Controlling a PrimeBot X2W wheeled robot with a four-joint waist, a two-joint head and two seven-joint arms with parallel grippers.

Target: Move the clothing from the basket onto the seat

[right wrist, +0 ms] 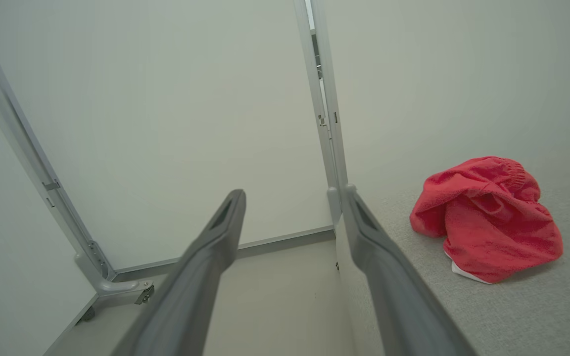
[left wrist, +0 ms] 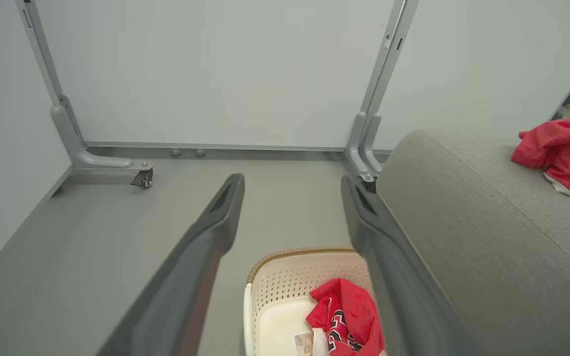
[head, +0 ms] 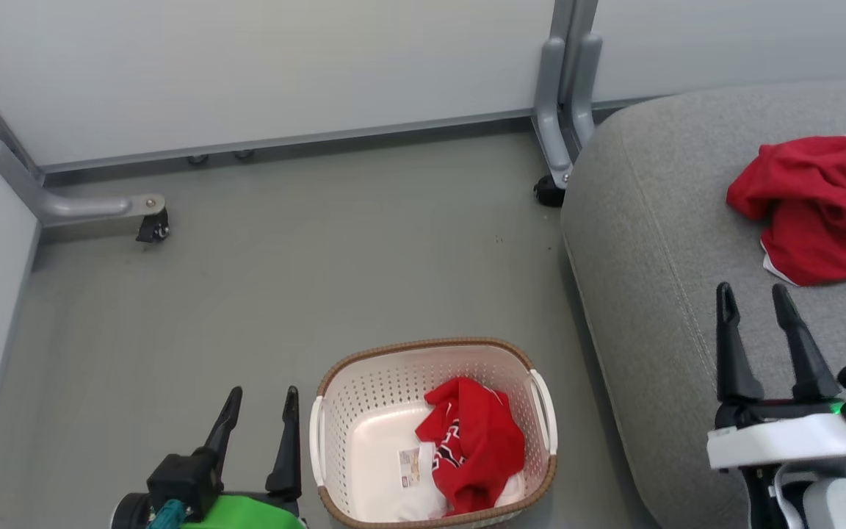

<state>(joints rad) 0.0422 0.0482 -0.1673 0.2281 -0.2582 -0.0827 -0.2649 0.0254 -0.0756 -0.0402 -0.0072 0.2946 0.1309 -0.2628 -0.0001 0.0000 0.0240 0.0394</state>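
Observation:
One red garment with white lettering [head: 476,439] lies crumpled in the cream basket [head: 364,382] on the floor; the left wrist view shows that garment [left wrist: 347,316] and the basket [left wrist: 285,277] below my fingers. The other red garment [head: 816,206] lies bunched on the grey seat [head: 658,220] at the right, and appears as a heap [right wrist: 488,222] in the right wrist view. My left gripper [head: 261,398] stands open and empty just left of the basket. Open and empty too, my right gripper [head: 756,295] hangs over the seat, short of the garment there.
Pale partition walls close the back and left. Their grey metal feet with castors stand on the floor [head: 100,209] and beside the seat's far corner [head: 559,110]. A paper label [head: 410,466] lies in the basket's bottom. Grey floor [head: 283,279] spreads beyond the basket.

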